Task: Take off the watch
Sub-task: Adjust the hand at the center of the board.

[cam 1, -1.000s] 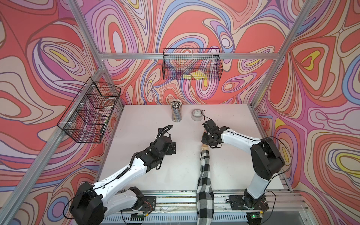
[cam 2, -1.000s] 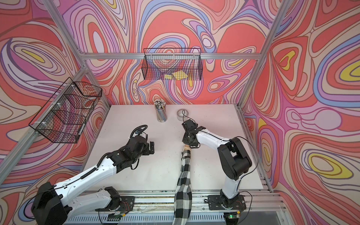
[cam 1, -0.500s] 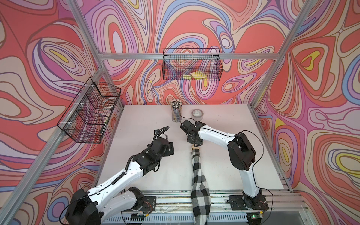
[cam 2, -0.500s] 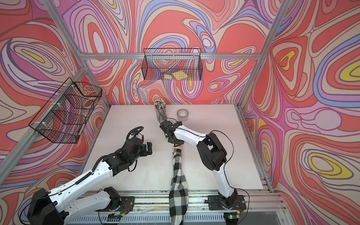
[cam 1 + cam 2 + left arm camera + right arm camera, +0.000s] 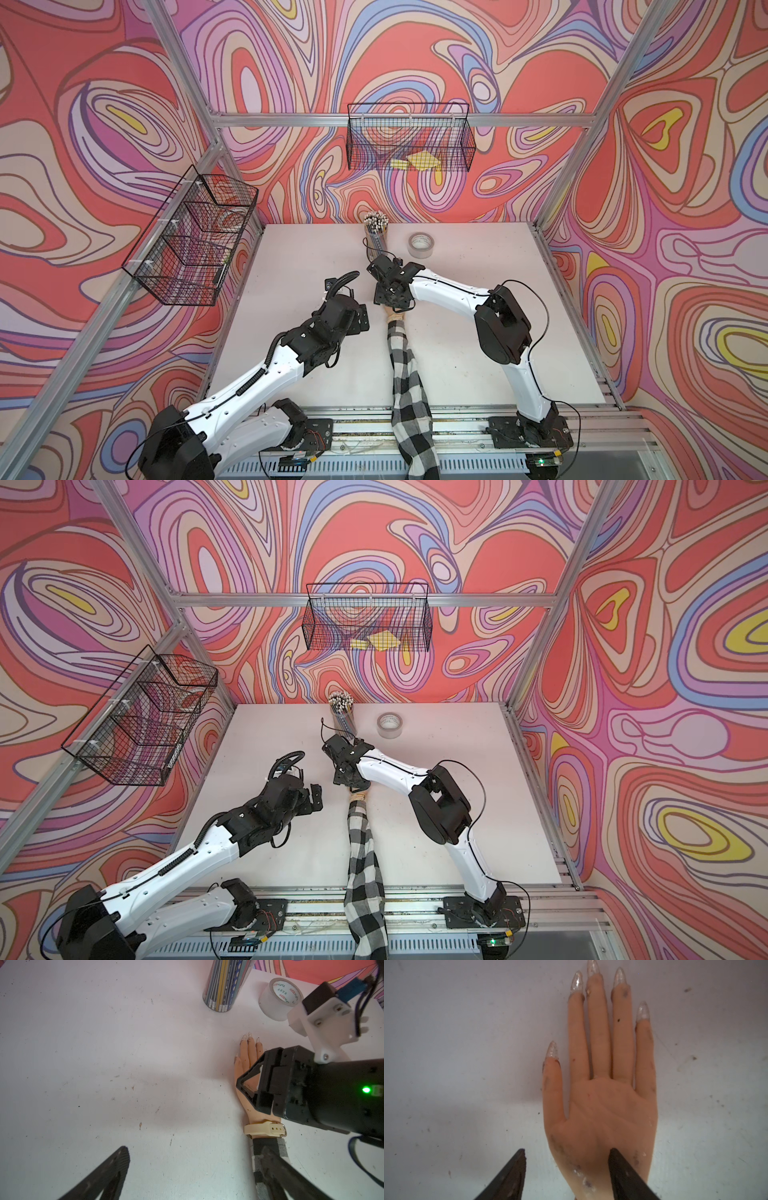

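The watch, a slim wristwatch with a cream-beige strap [image 5: 265, 1128], sits buckled round the wrist of the peach mannequin hand [image 5: 602, 1105], mid white table [image 5: 104, 1064], palm up so its buckle shows. The right tool [image 5: 567, 1153] hangs spread over the palm's heel, gripping nothing. The left tool [image 5: 195, 1151] waits wide open to the left.

Table [image 5: 83, 1043] free on mannequin hand's [image 5: 602, 1115] thumb side; right tool [image 5: 566, 1153] blocks above palm, pencil cup [image 5: 224, 985] & tape roll [image 5: 276, 1001] past fingertips.

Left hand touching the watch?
Apart. A top view shows bare table between the open left hand and the watch.
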Robot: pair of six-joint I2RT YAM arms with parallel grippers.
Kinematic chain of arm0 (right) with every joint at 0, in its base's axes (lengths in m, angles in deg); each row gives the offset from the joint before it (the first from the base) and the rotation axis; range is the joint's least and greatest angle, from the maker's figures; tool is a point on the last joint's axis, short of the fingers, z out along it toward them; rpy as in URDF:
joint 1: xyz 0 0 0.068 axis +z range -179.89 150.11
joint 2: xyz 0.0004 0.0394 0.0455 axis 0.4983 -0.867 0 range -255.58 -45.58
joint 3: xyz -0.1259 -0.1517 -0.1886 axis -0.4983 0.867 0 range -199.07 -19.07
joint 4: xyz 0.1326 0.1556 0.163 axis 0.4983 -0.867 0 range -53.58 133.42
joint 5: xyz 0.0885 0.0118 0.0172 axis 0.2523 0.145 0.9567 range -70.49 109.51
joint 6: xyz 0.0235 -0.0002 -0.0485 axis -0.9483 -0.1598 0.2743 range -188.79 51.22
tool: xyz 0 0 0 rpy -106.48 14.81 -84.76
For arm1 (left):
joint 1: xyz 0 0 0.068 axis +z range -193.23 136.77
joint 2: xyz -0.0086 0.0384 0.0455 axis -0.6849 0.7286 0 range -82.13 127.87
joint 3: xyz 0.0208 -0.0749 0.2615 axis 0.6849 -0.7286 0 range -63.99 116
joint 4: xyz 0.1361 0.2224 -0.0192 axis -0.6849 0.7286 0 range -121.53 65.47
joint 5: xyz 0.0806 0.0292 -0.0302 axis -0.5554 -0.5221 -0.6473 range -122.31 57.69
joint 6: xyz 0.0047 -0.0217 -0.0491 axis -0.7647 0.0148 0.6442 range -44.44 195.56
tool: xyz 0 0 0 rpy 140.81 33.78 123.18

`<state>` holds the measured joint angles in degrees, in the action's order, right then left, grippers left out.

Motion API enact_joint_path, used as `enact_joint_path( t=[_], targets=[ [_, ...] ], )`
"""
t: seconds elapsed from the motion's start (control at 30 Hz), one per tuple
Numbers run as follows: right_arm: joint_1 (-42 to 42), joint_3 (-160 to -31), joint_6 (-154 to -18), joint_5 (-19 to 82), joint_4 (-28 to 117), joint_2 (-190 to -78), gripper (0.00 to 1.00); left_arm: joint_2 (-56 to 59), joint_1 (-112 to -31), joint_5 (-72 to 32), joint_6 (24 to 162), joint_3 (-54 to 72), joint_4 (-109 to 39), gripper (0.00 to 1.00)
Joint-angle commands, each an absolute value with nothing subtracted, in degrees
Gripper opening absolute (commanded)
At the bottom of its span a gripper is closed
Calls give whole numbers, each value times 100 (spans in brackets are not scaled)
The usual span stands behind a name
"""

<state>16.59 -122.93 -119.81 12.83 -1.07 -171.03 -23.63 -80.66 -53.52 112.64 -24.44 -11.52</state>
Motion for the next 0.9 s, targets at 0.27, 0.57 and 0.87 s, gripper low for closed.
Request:
enact_joint_path(
  t=[0.27, 0.57, 0.87],
  targets=[
    [1125, -10844, -11380, 2260, 1054, -15908, 68, -2167, -8005, -5474, 11436, -2330, -882, 99],
    [637, -9335, -10884, 2578, 1620, -14843, 67, -2051, -7943, -5046, 11544, -2392, -1100, 99],
    [624, -8309, -10832, 2841, 2108, -14217, 67, -1424, -7714, -4110, 11626, -2188, -1551, 99]
  ],
)
